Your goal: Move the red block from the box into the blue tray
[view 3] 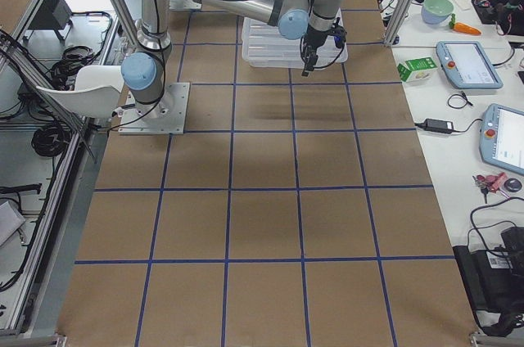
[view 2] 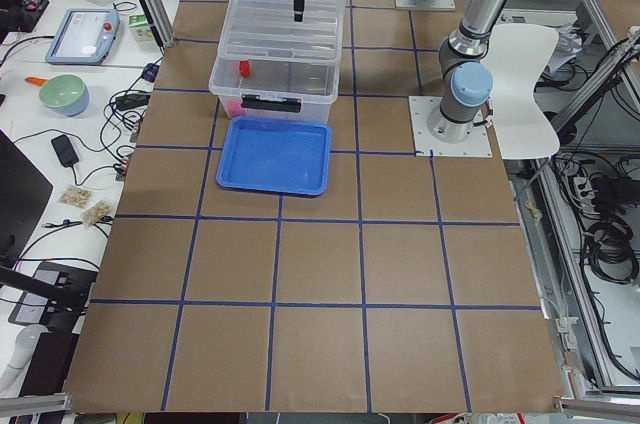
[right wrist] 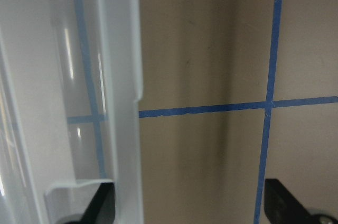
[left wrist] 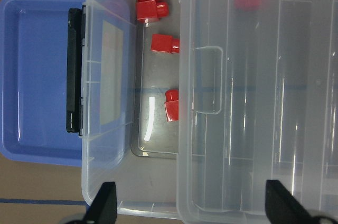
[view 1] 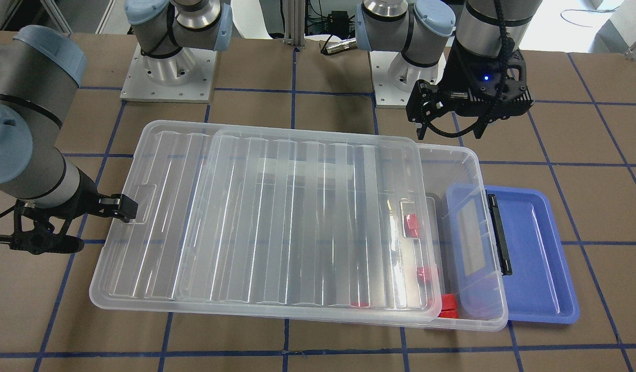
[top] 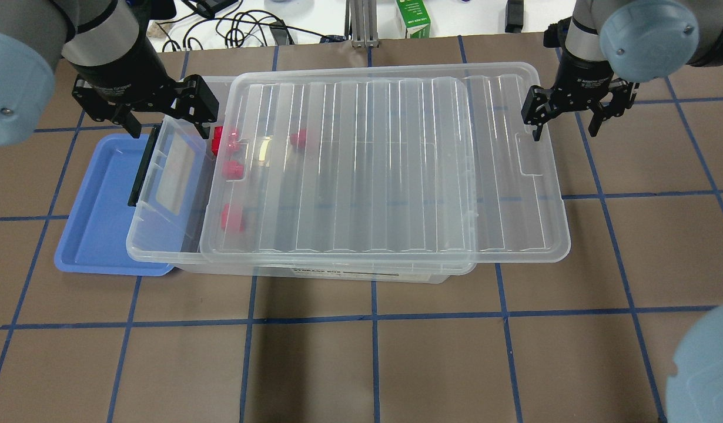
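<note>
The box (top: 338, 273) is a clear bin. Its ribbed lid (top: 397, 164) is slid toward my right, so the bin's left end is uncovered. Several red blocks lie there: most (top: 232, 169) in the open, one (top: 298, 138) under the lid; they also show in the left wrist view (left wrist: 165, 43). The blue tray (top: 97, 223) lies partly under the bin's latch end (top: 141, 170). My left gripper (top: 161, 114) hangs open and empty above the uncovered end. My right gripper (top: 564, 120) is open at the lid's right edge (right wrist: 127, 129), which lies just inside one finger.
A green carton (top: 413, 17) and cables lie beyond the table's far edge. Both arm bases (view 1: 168, 72) stand behind the bin. Blue tape lines grid the brown table (top: 373, 352).
</note>
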Robot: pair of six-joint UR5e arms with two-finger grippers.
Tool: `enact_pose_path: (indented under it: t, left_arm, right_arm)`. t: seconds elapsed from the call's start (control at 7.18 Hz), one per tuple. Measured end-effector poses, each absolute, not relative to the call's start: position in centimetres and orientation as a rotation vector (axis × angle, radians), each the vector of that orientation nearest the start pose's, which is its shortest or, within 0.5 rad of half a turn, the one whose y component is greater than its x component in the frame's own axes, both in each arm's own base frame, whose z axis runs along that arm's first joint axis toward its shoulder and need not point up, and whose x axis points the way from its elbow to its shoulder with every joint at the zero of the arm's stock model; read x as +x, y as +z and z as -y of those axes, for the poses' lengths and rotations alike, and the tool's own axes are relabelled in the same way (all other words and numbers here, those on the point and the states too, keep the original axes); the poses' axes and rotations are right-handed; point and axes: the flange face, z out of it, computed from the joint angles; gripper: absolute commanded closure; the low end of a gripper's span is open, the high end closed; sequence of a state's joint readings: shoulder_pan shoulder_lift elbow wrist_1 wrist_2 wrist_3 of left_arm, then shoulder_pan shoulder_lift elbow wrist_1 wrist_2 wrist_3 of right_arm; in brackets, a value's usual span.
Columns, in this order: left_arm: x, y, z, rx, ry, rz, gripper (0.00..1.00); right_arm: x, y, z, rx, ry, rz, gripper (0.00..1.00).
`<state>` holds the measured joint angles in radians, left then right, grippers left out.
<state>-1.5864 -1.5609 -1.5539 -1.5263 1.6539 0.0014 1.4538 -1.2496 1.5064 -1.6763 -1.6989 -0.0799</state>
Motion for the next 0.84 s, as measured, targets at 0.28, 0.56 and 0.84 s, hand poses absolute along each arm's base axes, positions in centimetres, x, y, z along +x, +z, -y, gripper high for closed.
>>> enact_pose_path:
  t: [0.28, 0.56, 0.84]
  left_arm:
    - [-13.3, 50.5, 49.3, 0.020, -0.106, -3.057, 0.00]
    - [-13.4, 50.4, 49.4, 0.020, -0.103, -3.061, 0.00]
    - [-13.5, 50.4, 49.4, 0.022, -0.103, -3.063, 0.00]
  right_arm:
    - [4.6, 35.5, 60.7, -0.002, 0.272, -3.264, 0.00]
    - [2.4, 35.6, 60.8, -0.025, 0.288, -3.276, 0.00]
    - [0.7, 35.6, 60.8, -0.059, 0.303, -3.283, 0.00]
